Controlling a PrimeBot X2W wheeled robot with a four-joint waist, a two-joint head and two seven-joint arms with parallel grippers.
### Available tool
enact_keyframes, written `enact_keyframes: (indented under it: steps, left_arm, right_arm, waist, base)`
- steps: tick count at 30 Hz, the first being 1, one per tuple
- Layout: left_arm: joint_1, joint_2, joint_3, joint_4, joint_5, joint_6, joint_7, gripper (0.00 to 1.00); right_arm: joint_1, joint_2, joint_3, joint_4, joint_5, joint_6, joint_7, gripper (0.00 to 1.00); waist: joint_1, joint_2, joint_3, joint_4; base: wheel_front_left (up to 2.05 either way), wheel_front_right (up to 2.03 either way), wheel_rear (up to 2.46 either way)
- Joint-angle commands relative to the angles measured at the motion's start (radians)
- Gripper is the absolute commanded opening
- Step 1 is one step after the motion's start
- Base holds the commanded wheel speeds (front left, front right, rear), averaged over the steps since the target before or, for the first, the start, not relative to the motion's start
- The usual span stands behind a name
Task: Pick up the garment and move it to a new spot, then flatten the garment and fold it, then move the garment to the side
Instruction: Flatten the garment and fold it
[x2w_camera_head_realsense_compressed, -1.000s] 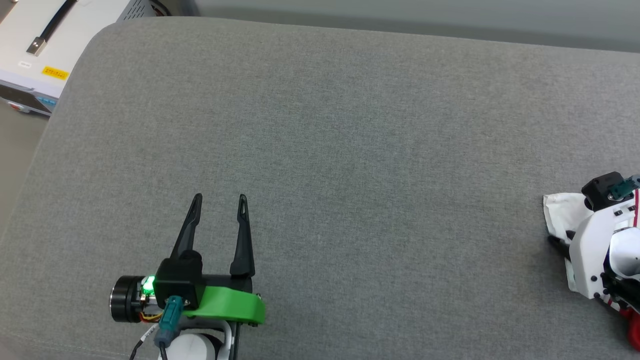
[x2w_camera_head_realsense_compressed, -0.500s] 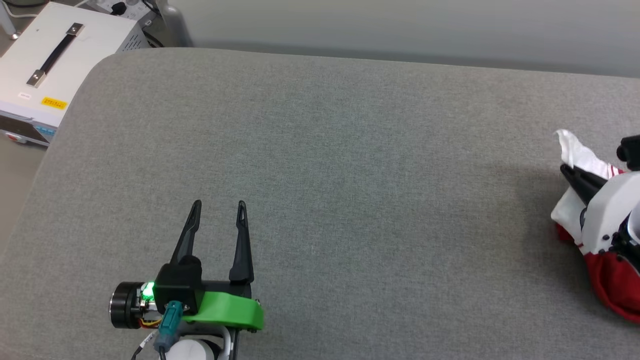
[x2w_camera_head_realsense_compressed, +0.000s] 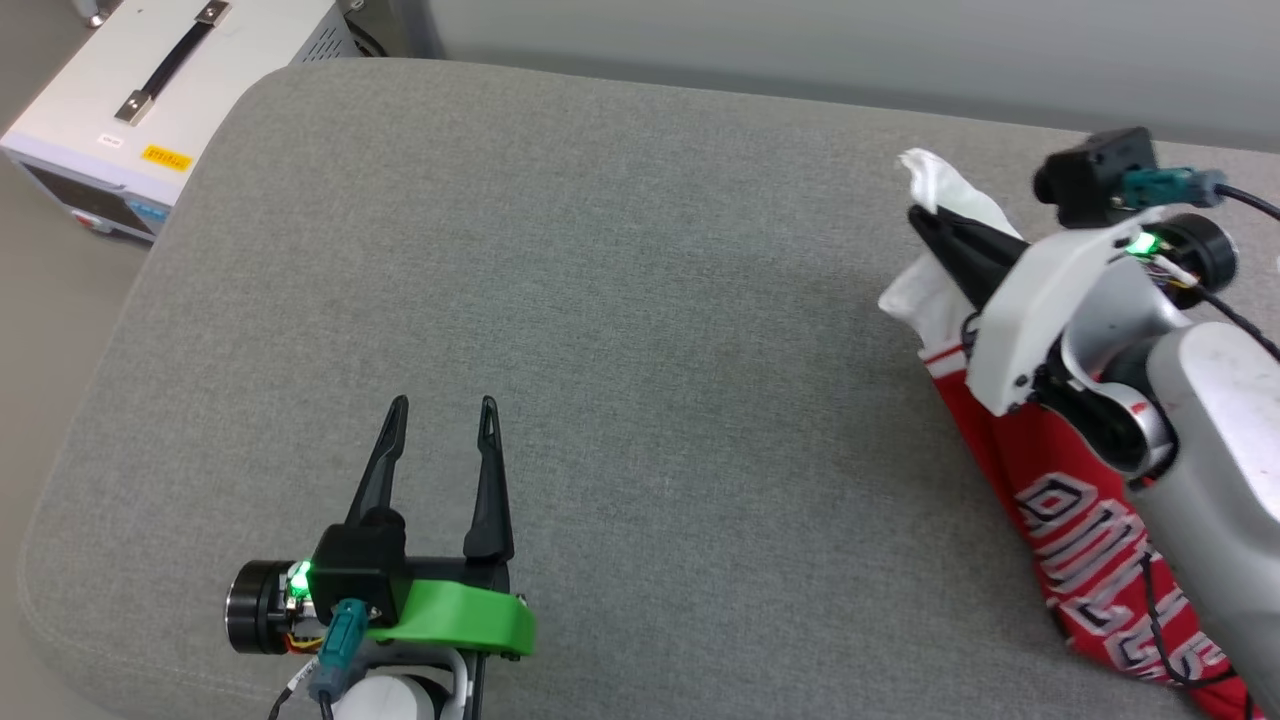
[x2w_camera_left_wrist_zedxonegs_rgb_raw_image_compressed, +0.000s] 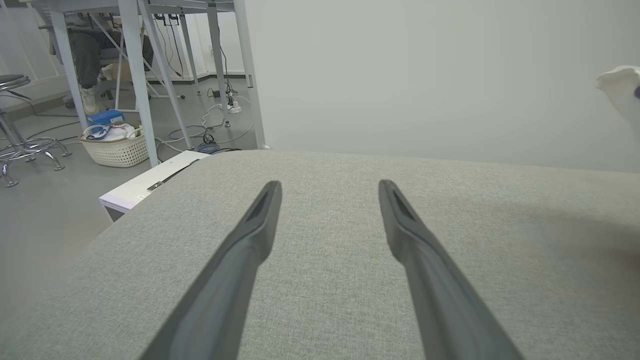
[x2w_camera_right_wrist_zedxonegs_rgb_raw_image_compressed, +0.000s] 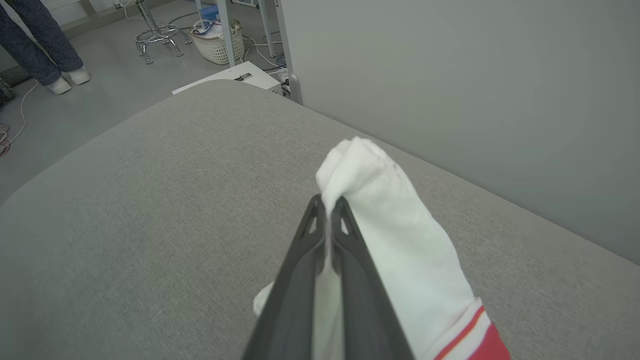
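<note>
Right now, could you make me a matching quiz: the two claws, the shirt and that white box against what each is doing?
Things: 1 left gripper; 2 right gripper; 3 garment; 4 white box.
States: A pinched at its white end; B open, holding nothing; C off the grey cushion's far corner; D shut on cloth.
Pairs: 1-B, 2-D, 3-A, 4-C.

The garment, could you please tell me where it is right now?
In the head view, the garment is at the right side, over the grey cushion, its white sleeve pinched in the shut right gripper.
</note>
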Motion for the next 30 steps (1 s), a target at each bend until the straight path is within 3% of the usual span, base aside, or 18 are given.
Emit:
enact_keyframes:
  steps: [1,13,19,24,26,27,30]
  left_arm:
    - [-0.017,-0.003,-0.003,-0.004,-0.008,0.009,-0.006,1.00]
    - [-0.046,-0.003,-0.025,0.000,-0.025,0.023,-0.006,1.00]
    - [-0.059,-0.003,-0.041,0.003,-0.034,0.029,-0.006,1.00]
    - [-0.063,-0.003,-0.040,0.010,-0.036,0.030,-0.006,1.00]
    - [-0.062,-0.003,-0.036,0.016,-0.031,0.028,-0.006,1.00]
    - [-0.061,-0.003,-0.034,0.018,-0.027,0.026,-0.006,1.00]
    - [-0.053,-0.003,-0.022,0.023,-0.016,0.020,-0.006,1.00]
  right_arm:
    - [-0.035,0.022,0.028,0.017,-0.010,-0.001,-0.007,0.00]
    - [-0.150,0.179,0.383,0.287,0.021,-0.001,-0.007,0.00]
    - [-0.143,0.205,0.572,0.447,0.057,-0.001,0.024,0.00]
    - [-0.136,0.211,0.669,0.523,0.115,-0.001,0.031,0.00]
    - [-0.146,0.214,0.680,0.534,0.131,-0.001,-0.021,0.85]
    - [-0.154,0.214,0.678,0.536,0.133,-0.001,-0.060,1.00]
    - [-0.172,0.207,0.660,0.526,0.121,-0.001,-0.193,1.00]
  waist:
    - [0.0000,0.0000,0.021,0.024]
    - [0.0000,0.0000,0.074,0.067]
    - [0.0000,0.0000,0.094,0.080]
    - [0.0000,0.0000,0.094,0.078]
    - [0.0000,0.0000,0.081,0.071]
    - [0.0000,0.0000,0.073,0.067]
    - [0.0000,0.0000,0.043,0.052]
  base:
    - [0.00,0.00,0.00]
    - [0.00,0.00,0.00]
    - [0.00,0.00,0.00]
    - [0.00,0.00,0.00]
    - [0.00,0.00,0.00]
    - [0.00,0.00,0.00]
    - [0.00,0.00,0.00]
